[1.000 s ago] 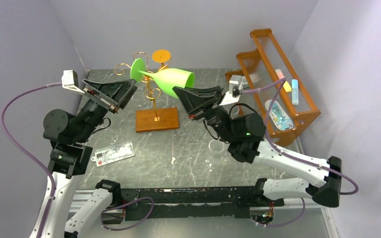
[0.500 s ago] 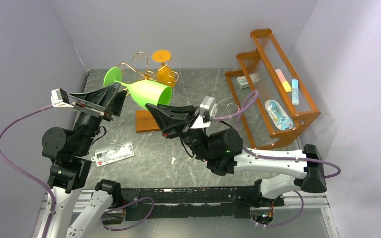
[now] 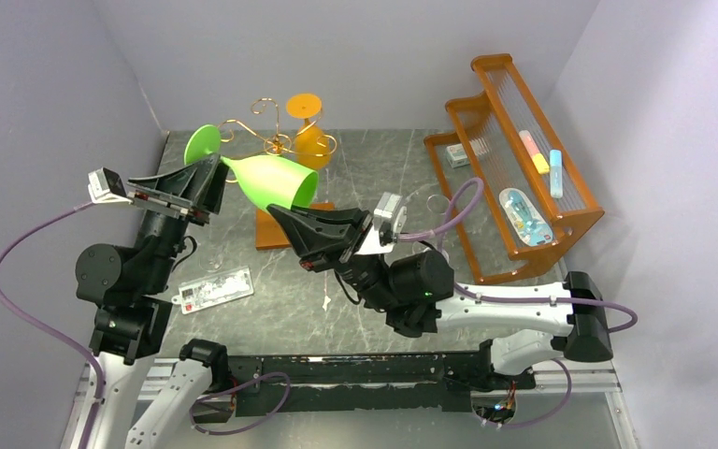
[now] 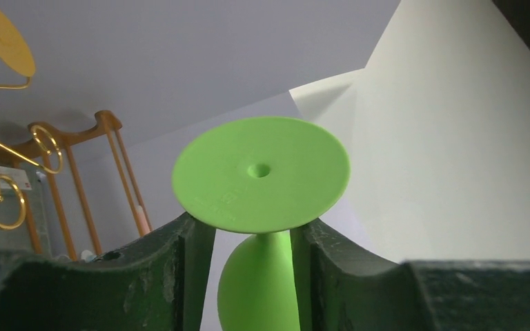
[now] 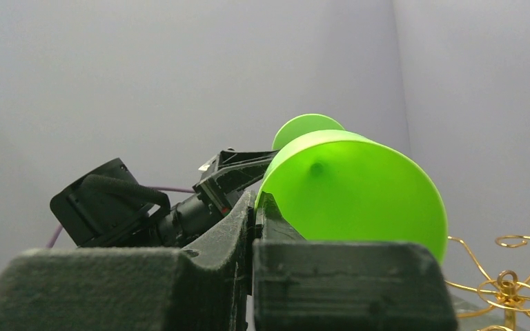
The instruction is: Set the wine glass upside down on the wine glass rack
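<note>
Green wine glass (image 3: 266, 178) is up in the air on its side, left of and nearer to me than the wine glass rack (image 3: 264, 131), foot pointing left and mouth pointing right, not on any hook yet. My right gripper (image 3: 280, 217) has its jaws pressed nearly together, pinching the bowl wall at the rim. My left gripper (image 3: 213, 178) straddles the stem just under the foot. In the left wrist view the stem sits against one finger (image 4: 314, 276) with a sliver of gap on the other side, so I can't tell if it's really clamped. Risks as I judge them: a thin rim pinch on smooth plastic could pivot or slip, and if the right lets go before the left has bitten, the glass drops onto the table. Two arms on one rigid glass can also fight each other and pop it loose. The rack is light wire and already carries an orange glass (image 3: 313, 142). A sideways knock on the way in could tip it or shake that one off.
</note>
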Robot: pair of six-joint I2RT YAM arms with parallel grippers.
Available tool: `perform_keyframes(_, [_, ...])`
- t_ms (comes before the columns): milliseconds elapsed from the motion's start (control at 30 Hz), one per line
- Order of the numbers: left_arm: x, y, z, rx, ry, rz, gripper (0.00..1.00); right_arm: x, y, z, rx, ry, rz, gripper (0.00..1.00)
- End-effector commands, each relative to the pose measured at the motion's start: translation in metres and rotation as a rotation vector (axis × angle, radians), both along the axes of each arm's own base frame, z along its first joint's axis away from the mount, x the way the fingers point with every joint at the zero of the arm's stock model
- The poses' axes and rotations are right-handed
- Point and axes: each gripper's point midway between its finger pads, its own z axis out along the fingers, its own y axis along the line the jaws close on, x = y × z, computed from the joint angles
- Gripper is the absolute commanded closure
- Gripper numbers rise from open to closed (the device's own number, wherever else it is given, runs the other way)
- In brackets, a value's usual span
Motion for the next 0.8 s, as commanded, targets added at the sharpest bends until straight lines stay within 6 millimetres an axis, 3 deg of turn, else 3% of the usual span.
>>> perform_keyframes(0, [-0.007,0.006,0.023,-0.096,-0.073,-0.01,0.54,-0.01,0.013,-0.003,-0.014,-0.031,0.007,1.0])
perform_keyframes(367, [-0.016,0.022,0.026,-0.126,-0.071,0.064,0.65,-0.014,0.028,-0.013,-0.062,-0.059,-0.062,1.0])
perform_keyframes(433, [-0.017,0.022,0.025,-0.128,-0.079,0.062,0.74,-0.016,0.031,-0.016,-0.073,-0.063,-0.059,1.0])
perform_keyframes(500, [-0.018,0.021,0.026,-0.12,-0.1,0.059,0.93,-0.018,0.032,-0.017,-0.082,-0.062,-0.051,1.0])
perform_keyframes(633, [-0.017,0.017,0.029,-0.05,-0.119,0.069,0.95,-0.018,0.03,-0.021,-0.09,-0.023,-0.029,0.99])
perform_keyframes(667, [-0.017,0.014,0.031,-0.027,-0.135,0.067,0.95,-0.018,0.029,-0.021,-0.092,-0.004,-0.018,0.94])
perform_keyframes(767, [-0.018,0.011,0.036,0.06,-0.191,0.089,0.95,-0.02,0.023,-0.02,-0.116,0.027,0.007,0.56])
